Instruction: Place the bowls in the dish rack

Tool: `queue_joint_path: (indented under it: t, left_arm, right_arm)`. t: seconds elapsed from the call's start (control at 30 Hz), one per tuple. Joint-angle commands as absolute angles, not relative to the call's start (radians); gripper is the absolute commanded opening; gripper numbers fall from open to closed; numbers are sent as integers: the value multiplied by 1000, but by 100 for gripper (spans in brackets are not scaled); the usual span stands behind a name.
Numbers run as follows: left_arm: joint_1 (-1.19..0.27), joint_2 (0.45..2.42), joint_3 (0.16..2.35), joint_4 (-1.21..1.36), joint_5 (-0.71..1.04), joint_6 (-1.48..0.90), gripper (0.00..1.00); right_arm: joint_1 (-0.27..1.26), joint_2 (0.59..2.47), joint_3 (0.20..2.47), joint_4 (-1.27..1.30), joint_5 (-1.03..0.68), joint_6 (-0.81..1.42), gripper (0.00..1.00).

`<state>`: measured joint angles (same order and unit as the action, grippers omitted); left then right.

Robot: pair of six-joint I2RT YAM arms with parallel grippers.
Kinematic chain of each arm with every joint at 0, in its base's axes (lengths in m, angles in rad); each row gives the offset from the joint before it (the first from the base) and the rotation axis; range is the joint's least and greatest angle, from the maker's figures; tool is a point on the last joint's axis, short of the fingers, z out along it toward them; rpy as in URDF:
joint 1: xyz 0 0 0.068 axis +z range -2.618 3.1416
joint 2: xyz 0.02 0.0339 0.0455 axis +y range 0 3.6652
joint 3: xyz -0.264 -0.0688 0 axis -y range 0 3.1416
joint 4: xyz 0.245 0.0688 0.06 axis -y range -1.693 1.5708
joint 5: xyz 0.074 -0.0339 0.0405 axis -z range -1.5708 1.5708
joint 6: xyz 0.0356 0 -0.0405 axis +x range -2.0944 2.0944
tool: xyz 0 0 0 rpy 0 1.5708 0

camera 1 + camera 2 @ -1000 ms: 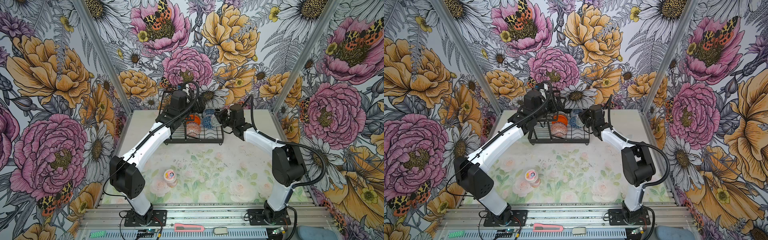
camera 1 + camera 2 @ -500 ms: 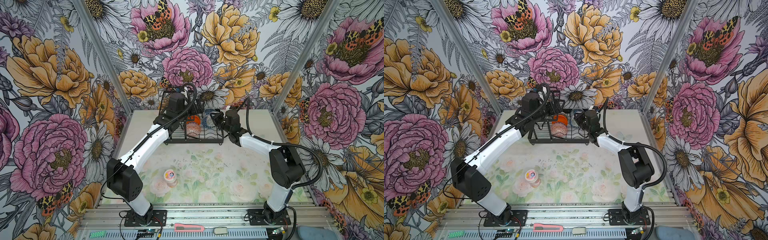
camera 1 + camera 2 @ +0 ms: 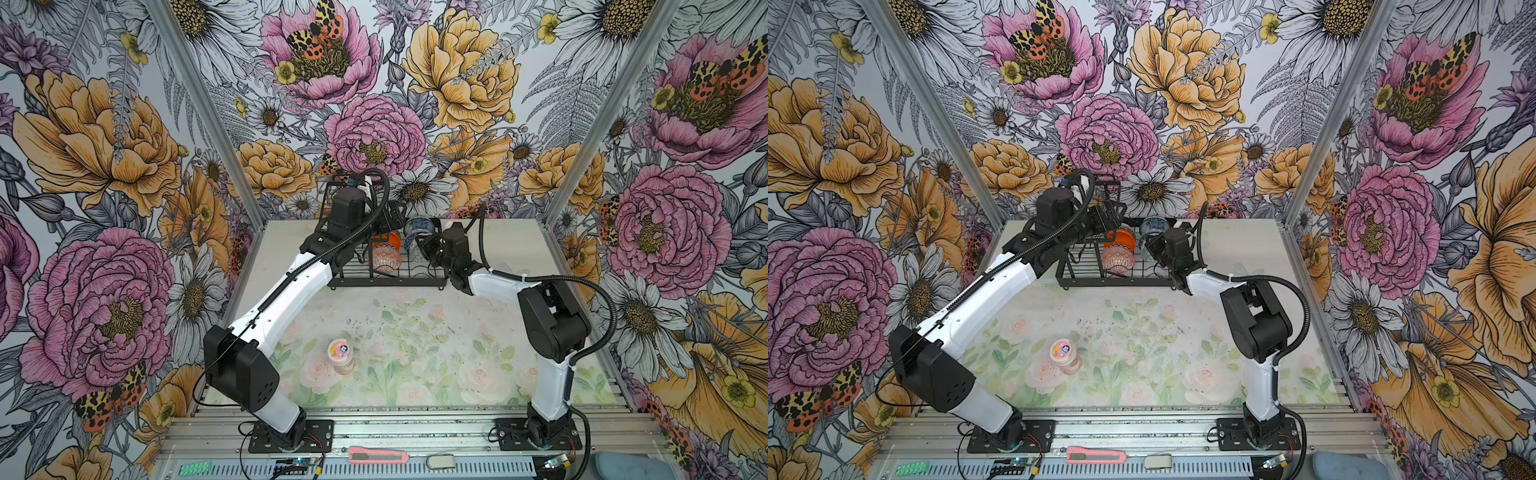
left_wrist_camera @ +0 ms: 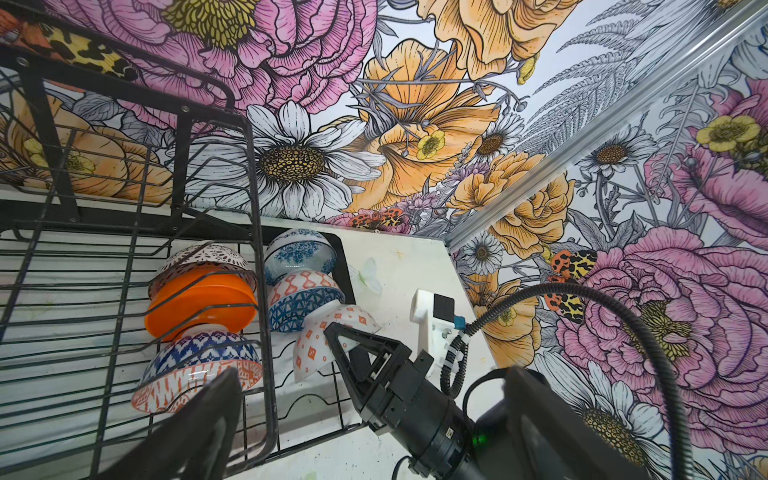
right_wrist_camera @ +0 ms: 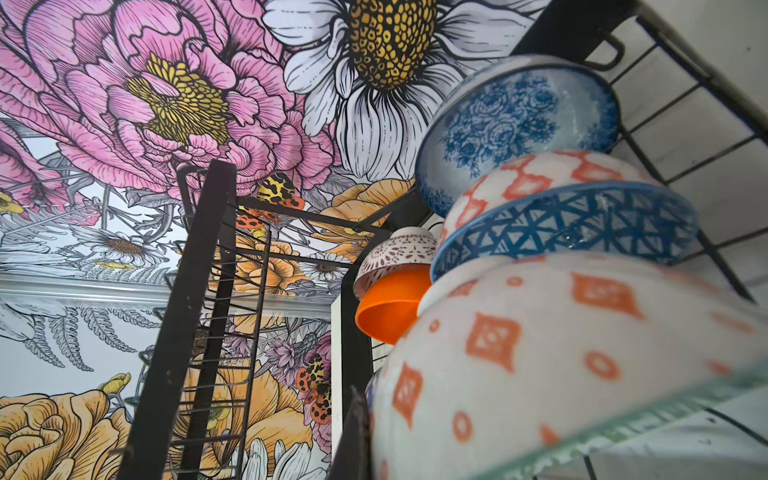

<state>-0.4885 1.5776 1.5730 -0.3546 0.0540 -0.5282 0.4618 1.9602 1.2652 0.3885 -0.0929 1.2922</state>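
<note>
The black wire dish rack (image 3: 386, 283) (image 3: 1117, 283) (image 4: 257, 232) stands at the back of the table. Several bowls lean on edge inside it: a plain orange one (image 4: 199, 301) (image 3: 386, 240), a blue floral one (image 4: 299, 253) (image 5: 515, 124) and a blue-triangle one (image 4: 301, 301) (image 5: 573, 220). My right gripper (image 3: 428, 245) (image 3: 1154, 249) (image 4: 353, 349) (image 5: 374, 449) is shut on a white bowl with orange diamonds (image 4: 320, 349) (image 5: 540, 353), tilted over the rack's right end beside the triangle bowl. My left gripper (image 3: 390, 216) (image 3: 1108, 216) (image 4: 370, 419) hangs open above the rack, empty.
A pink-lidded jar (image 3: 340, 353) (image 3: 1064, 352) stands on the floral mat in the front half of the table. The rack's taller basket section (image 4: 124, 137) rises at its left end. A pink box cutter (image 3: 376, 457) lies on the front rail.
My right gripper has carried the orange-diamond bowl slightly leftward, over the rack's right end. The left arm has barely moved and stays open.
</note>
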Motion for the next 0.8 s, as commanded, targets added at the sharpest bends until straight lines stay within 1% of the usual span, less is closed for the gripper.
queue_joint_path:
  t: [0.0,0.77]
  left_arm:
    - [-494,1540,1555,-371,67,-518,99]
    - [-499,1537,1557,-379,71,-486,99]
  right_arm:
    - [471,1979,1274,475,-61,1282,0]
    - [485,2089,1297,513,-16,1278,0]
